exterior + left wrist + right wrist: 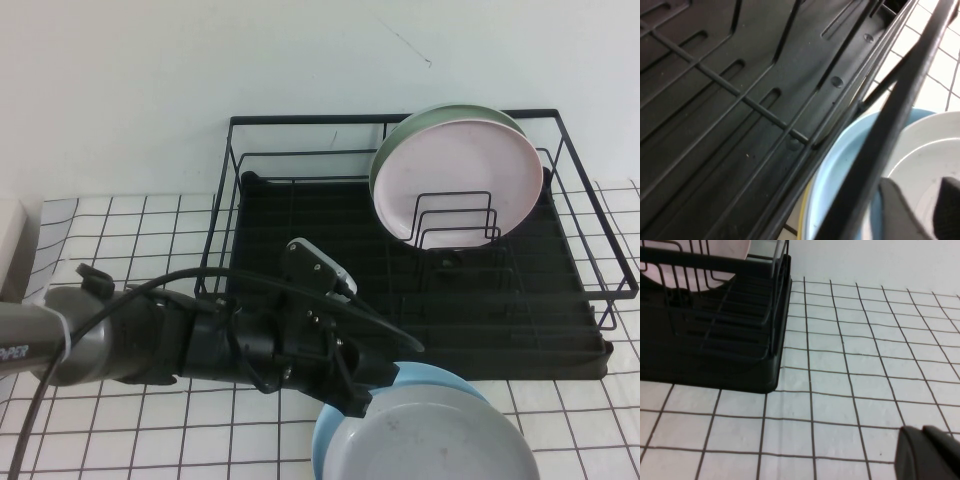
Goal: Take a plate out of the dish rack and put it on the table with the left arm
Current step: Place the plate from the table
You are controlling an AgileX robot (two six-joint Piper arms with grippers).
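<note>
Plate (440,440), pale grey with faint specks, is sitting outside the dish rack (420,270), stacked on a light blue plate (425,378) on the bench (150,430) just in front of the rack's near edge. In the high view the left arm (150,340) is reaching across from the left, its left pincer (352,398) meeting the grey plate's far left rim; whether it is clenched or released I cannot tell. A pink plate (460,185) and a green one behind it are standing upright among the wire dividers.

In the left wrist view, the rack's matte slotted tray and thin wires are running beside the blue rim, and a dark fingertip (900,212) is lying over the grey plate's smooth shallow bowl. Letting go cleanly likely means opening fully, then lifting clear without dragging the glossy rim.

In the right wrist view, the right pincer (930,452) is showing only as a dark corner over the gridded bench, well apart from the rack; its state I cannot tell.
</note>
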